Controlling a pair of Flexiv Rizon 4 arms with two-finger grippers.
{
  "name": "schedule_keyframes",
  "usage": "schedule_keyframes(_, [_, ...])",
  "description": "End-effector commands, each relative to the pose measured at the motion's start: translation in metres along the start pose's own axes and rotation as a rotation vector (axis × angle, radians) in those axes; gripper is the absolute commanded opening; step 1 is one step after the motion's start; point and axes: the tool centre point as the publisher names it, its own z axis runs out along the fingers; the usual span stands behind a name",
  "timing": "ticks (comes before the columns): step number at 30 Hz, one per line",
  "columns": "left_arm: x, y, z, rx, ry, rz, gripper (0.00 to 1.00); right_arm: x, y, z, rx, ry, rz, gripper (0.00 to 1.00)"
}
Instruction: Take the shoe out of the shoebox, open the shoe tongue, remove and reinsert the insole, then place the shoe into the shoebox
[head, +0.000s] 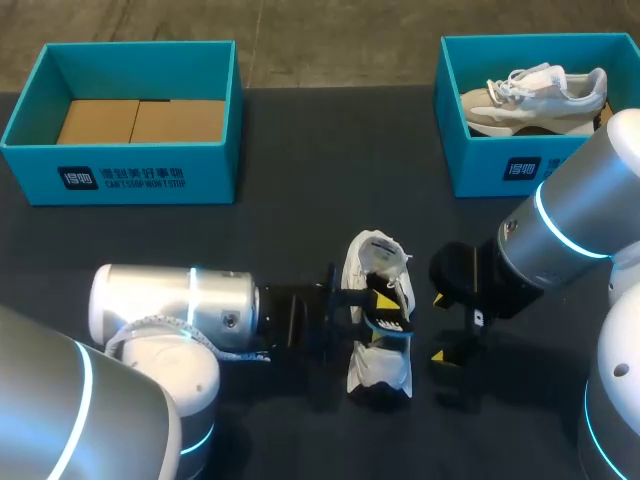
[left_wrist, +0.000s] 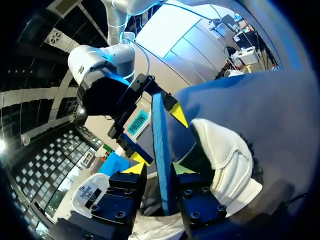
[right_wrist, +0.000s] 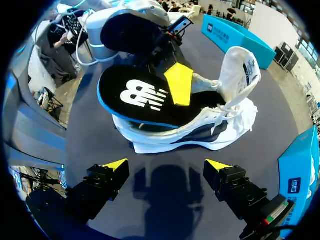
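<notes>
The left tool is open around the black insole, whose far end is hidden under the tongue of the white shoe resting on the surface. The right tool hovers beside it, fingers wide apart and holding nothing.

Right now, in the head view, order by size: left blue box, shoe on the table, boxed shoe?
1. Left blue box.
2 and 3. Shoe on the table and boxed shoe look about alike. The table one is nearer the camera, so I won't rank them.
</notes>
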Motion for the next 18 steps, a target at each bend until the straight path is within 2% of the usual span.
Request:
schedule_keyframes(1, [0.001, -0.01, -0.012, 0.012, -0.003, -0.007, 0.32, 0.001, 0.0, 0.002, 0.001, -0.003, 0.0, 1.0])
schedule_keyframes(11, [0.001, -0.021, -0.018, 0.032, 0.0, 0.003, 0.28, 0.001, 0.0, 0.002, 0.001, -0.003, 0.0, 1.0])
schedule_keyframes(13, [0.001, -0.02, -0.017, 0.033, 0.001, 0.007, 0.17, 0.001, 0.0, 0.002, 0.001, -0.003, 0.0, 1.0])
schedule_keyframes(15, [0.003, -0.019, -0.014, 0.033, 0.008, 0.013, 0.0, 0.001, 0.0, 0.002, 0.001, -0.003, 0.0, 1.0])
schedule_keyframes(18, [0.005, -0.017, -0.01, 0.035, 0.015, 0.023, 0.0, 0.001, 0.0, 0.002, 0.001, -0.003, 0.0, 1.0])
